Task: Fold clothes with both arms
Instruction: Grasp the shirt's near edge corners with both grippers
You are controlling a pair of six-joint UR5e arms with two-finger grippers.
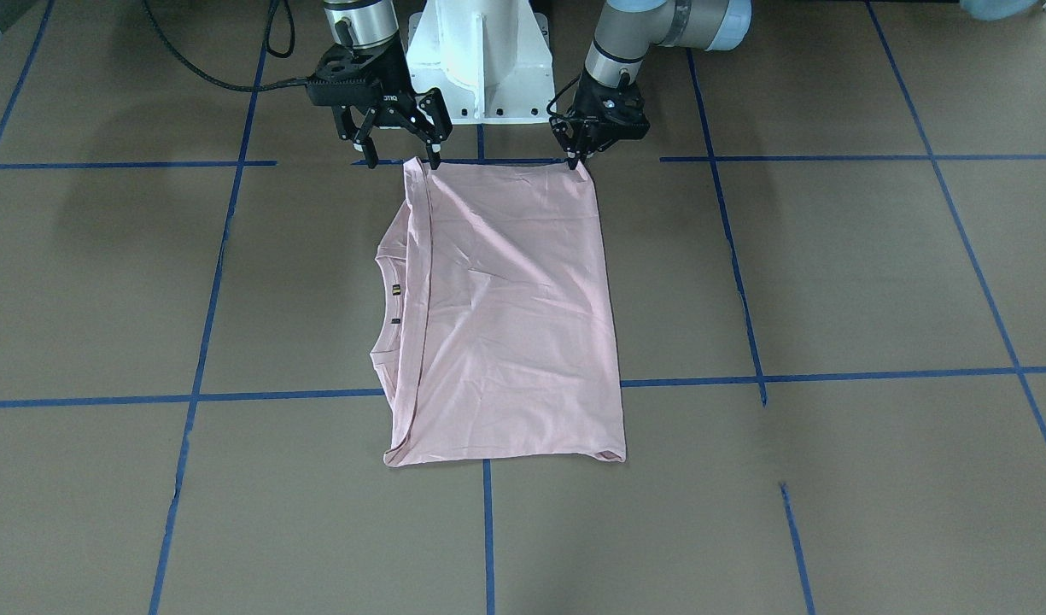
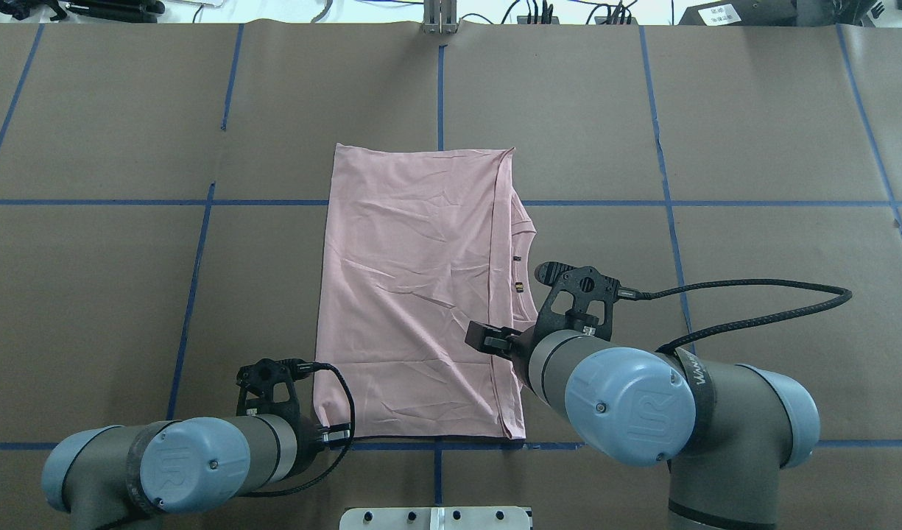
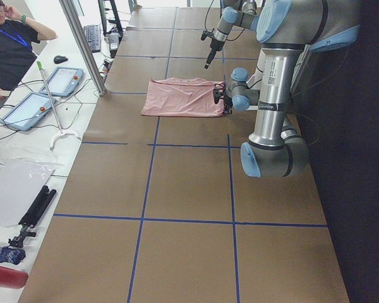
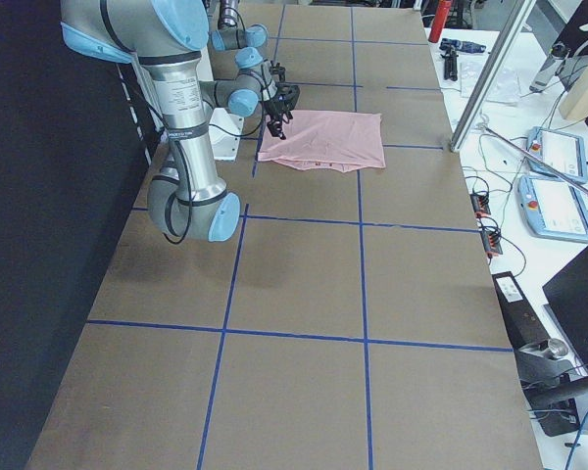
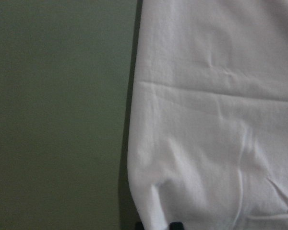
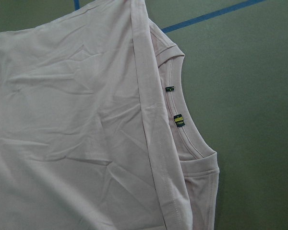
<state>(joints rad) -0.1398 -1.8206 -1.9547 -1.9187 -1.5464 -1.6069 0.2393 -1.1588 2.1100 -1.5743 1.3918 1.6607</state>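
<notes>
Shirt (image 1: pixel 505 316) folded mid-frame; left gripper (image 1: pixel 576 160) pinches upper-right corner, right gripper (image 1: pixel 403 155) gapes at upper-left; should clamp before lifting evenly.

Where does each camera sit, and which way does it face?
Front: across table, facing pedestal; T-shirt, left claw, right claw.
Overhead: high above the table, looking down; left arm, right arm.
Left side: table's left end, facing along; left arm nearest.
Right side: table's right end, facing along; right arm nearest.
Left wrist: down at T-shirt edge; fingertips only.
Right wrist: down at collar; no robot parts.
Front and overhead share the whole T-shirt and both arms.
</notes>
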